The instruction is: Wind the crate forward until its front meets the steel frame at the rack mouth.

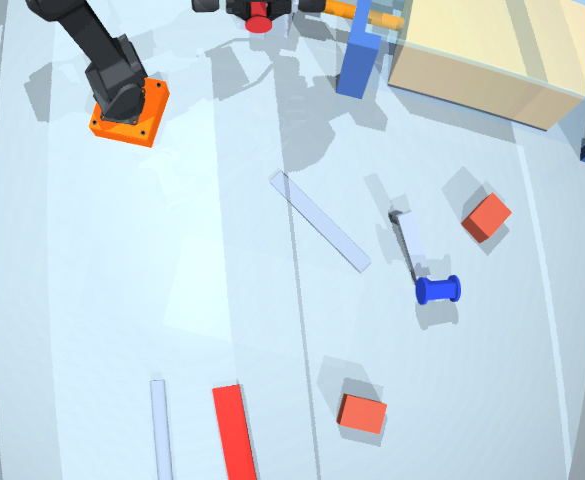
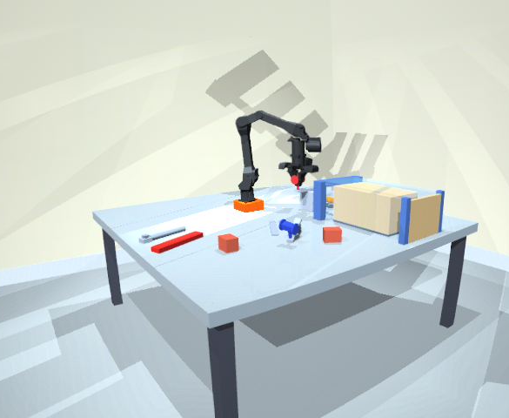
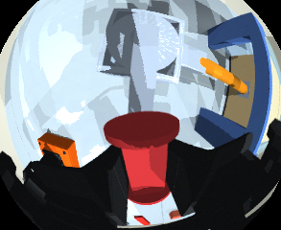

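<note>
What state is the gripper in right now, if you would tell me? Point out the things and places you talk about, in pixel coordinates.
Gripper [image 1: 258, 11] [image 2: 297, 178] [image 3: 140, 137]: closed on the red spool-shaped grip [image 1: 258, 24] [image 2: 294, 179] [image 3: 145, 165].

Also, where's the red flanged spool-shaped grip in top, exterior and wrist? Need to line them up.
Top: the red flanged spool-shaped grip is at the upper edge, just left of centre.
Exterior: right of centre, slightly above mid-height, in the hand.
Wrist: lower middle, between the fingers.
Shared landmark: the square orange base block, left of the grip in all three.
</note>
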You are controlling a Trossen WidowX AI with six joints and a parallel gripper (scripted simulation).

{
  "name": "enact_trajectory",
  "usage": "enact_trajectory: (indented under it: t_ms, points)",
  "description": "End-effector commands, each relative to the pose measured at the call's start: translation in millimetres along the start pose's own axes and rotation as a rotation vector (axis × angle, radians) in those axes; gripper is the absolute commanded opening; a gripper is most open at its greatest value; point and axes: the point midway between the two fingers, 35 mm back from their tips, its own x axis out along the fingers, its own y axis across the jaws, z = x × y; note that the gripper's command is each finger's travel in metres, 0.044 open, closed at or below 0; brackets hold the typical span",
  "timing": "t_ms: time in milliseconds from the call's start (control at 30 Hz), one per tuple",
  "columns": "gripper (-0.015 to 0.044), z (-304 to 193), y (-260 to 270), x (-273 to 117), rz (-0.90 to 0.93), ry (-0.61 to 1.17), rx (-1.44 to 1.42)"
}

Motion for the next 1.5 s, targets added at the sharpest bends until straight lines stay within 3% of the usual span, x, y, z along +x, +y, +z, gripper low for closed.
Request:
enact_trajectory:
  t_ms: [0,1467]
  points:
    - [0.0,-1.9,-15.0,1.0,-0.023,0.014,0.006]
    - [0.0,12.7,-66.6,-0.7,-0.028,0.013,0.006]
